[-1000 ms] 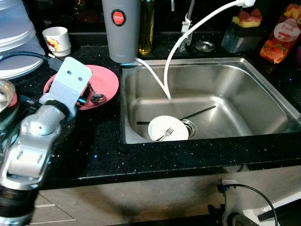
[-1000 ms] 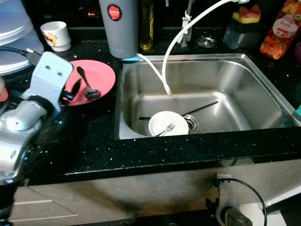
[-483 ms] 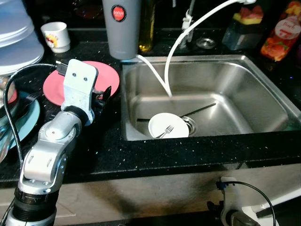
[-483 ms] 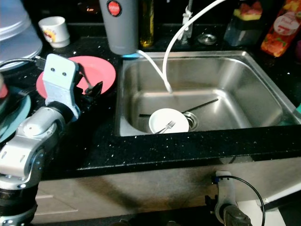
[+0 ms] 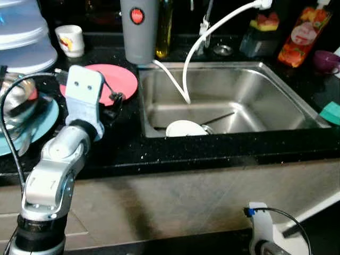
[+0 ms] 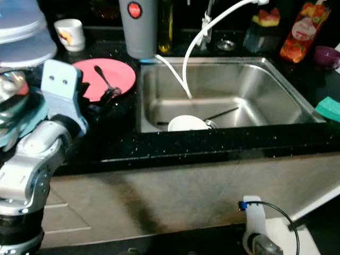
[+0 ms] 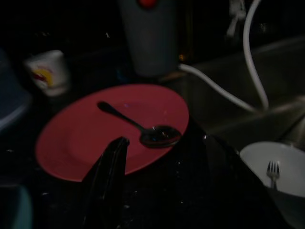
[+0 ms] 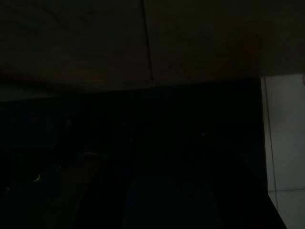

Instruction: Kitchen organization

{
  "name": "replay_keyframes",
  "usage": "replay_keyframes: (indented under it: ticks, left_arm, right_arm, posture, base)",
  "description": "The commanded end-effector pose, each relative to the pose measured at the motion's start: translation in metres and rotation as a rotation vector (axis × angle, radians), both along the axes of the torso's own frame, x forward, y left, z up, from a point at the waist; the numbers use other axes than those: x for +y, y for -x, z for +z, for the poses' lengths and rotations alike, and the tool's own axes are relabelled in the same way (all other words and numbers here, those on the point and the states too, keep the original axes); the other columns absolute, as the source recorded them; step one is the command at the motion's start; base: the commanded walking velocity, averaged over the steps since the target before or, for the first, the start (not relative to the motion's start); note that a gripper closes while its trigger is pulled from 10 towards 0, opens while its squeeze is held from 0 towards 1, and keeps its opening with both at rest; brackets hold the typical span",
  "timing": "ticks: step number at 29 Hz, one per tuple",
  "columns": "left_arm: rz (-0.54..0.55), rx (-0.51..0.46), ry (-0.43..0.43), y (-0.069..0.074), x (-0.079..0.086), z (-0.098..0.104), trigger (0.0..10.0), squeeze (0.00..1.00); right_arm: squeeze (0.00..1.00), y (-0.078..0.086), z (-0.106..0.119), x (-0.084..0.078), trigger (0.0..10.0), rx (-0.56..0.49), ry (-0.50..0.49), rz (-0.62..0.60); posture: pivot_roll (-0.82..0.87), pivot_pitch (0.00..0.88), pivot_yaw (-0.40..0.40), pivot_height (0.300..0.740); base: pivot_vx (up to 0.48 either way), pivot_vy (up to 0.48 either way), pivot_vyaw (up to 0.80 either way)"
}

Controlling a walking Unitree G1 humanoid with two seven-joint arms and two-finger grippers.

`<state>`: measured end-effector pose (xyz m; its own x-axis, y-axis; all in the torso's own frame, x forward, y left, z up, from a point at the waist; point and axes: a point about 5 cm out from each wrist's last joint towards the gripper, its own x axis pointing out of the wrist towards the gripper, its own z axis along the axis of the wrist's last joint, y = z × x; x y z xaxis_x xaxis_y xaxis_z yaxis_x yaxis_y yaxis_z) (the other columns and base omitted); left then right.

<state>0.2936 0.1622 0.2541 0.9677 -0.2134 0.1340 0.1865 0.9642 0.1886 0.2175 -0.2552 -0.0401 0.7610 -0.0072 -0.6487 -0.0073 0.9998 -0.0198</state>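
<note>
while the left gripper [image 7: 157, 186] hovers low over the black surface [image 5: 159, 154] with its fingers spread and nothing between them, the pink plate [image 7: 76, 138] lies just ahead of its fingertips with a dark spoon [image 7: 143, 131] resting on it. beyond the plate stands a grey cylinder [image 5: 139, 29]. off to the gripper's right, the white bowl [image 7: 274, 176] with a fork [image 7: 272, 171] sits in the sink [image 5: 265, 101]. the right arm hangs idle in the dark; whether its gripper is spread or pressed together, i cannot tell.

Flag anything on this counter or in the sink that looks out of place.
A white hose hangs loose from the tap side into the sink. A white bowl with a fork sits by the drain, and a spoon lies on the red plate.
</note>
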Motion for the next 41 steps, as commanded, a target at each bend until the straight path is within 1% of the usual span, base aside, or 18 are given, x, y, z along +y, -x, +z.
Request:
replay_keyframes:
  ticks: [1,3,5,7,18,28,31,35,41]
  left_arm:
    - [-0.001,-0.019,0.004,0.002,-0.001,0.004,10.0,0.0]
    - [0.0,-0.019,0.004,0.002,-0.001,0.004,10.0,0.0]
    - [0.002,-0.019,0.005,0.001,-0.001,0.004,10.0,0.0]
    - [0.003,-0.02,0.005,0.001,0.0,0.004,10.0,0.0]
    - [-0.001,-0.025,0.0,0.001,-0.001,0.006,10.0,0.0]
    - [-0.024,-0.032,-0.018,0.001,-0.001,0.005,10.0,0.0]
    - [-0.044,-0.036,-0.042,0.0,-0.003,0.006,10.0,0.0]
    - [-0.067,-0.061,-0.02,-0.002,-0.005,0.012,10.0,0.0]
    - [-0.131,-0.099,-0.06,-0.004,-0.007,0.019,10.0,0.0]
  right_arm:
    - [0.0,0.0,0.001,-0.003,10.0,-0.001,0.0,-0.013]
    - [0.0,-0.001,0.002,-0.003,10.0,-0.01,0.004,0.0]
    - [0.0,-0.002,0.003,-0.002,10.0,-0.016,-0.009,0.023]
    - [0.0,-0.002,0.003,-0.001,10.0,-0.014,-0.002,0.037]
    - [0.0,-0.002,0.002,0.002,10.0,-0.008,-0.016,0.034]
    - [0.0,-0.001,0.002,-0.002,10.0,0.007,-0.011,0.003]
    - [0.0,-0.001,0.002,-0.002,10.0,0.009,-0.01,0.003]
    - [0.0,0.0,0.001,-0.002,10.0,0.012,-0.01,-0.003]
    - [0.0,0.002,0.0,-0.003,10.0,0.02,0.005,0.0]
  posture:
    - [0.08,0.073,-0.044,0.74]
    - [0.08,0.073,-0.044,0.74]
    - [0.08,0.073,-0.044,0.74]
    - [0.08,0.073,-0.042,0.74]
    - [0.08,0.073,-0.042,0.74]
    - [0.08,0.074,-0.044,0.74]
    - [0.08,0.073,-0.044,0.74]
    - [0.07,0.072,-0.043,0.74]
    - [0.07,0.068,-0.04,0.74]
  base:
    - [0.0,0.0,0.0]
    - [0.0,0.0,0.0]
    - [0.0,0.0,0.79]
    - [0.0,0.0,0.79]
    - [0.0,0.0,0.79]
    - [0.0,0.0,0.0]
    - [0.0,-0.461,0.0]
    - [0.0,-0.18,0.0]
    - [0.0,0.0,0.0]
